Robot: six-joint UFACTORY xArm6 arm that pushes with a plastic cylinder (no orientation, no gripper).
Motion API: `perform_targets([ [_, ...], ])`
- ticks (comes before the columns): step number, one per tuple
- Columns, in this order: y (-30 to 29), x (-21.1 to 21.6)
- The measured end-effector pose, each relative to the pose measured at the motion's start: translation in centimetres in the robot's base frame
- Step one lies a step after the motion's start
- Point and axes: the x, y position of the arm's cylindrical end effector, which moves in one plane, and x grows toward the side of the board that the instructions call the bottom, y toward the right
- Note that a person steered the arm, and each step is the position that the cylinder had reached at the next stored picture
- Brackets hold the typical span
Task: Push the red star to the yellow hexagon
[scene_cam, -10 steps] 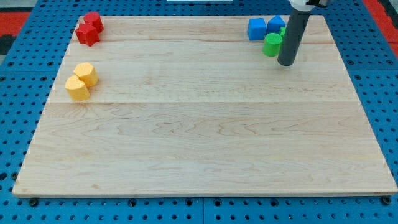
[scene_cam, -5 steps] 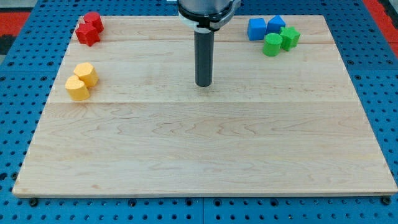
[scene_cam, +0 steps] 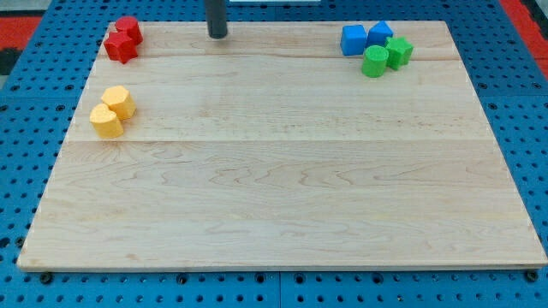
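- Red star (scene_cam: 120,48) sits at the view's top-left corner of the wooden board (scene_cam: 282,197), touching a second red block (scene_cam: 129,29) just above it; neither looks pushed toward the goal yet.
- Two yellow blocks lie below, well apart from the reds: the yellow hexagon (scene_cam: 107,122) seems the upper one, touching a rounder yellow block (scene_cam: 118,101), though shapes are hard to tell.
- My tip (scene_cam: 217,36) rests on the board near the top edge, right of the reds, touching no block and holding nothing.
- Judgement: the push itself is not yet begun; the star must travel down the view to the hexagon.
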Motion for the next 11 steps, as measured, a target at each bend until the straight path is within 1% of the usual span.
perform_targets([
  [1, -4.5, -1.3],
  [3, -14.7, -1.3],
  [5, -18.3, -1.3],
  [6, -19.0, -1.1],
  [7, -16.1, 1.6],
  [8, -10.7, 3.9],
  [9, -10.4, 8.1],
  [10, -10.3, 10.2],
  [11, -10.1, 15.3],
])
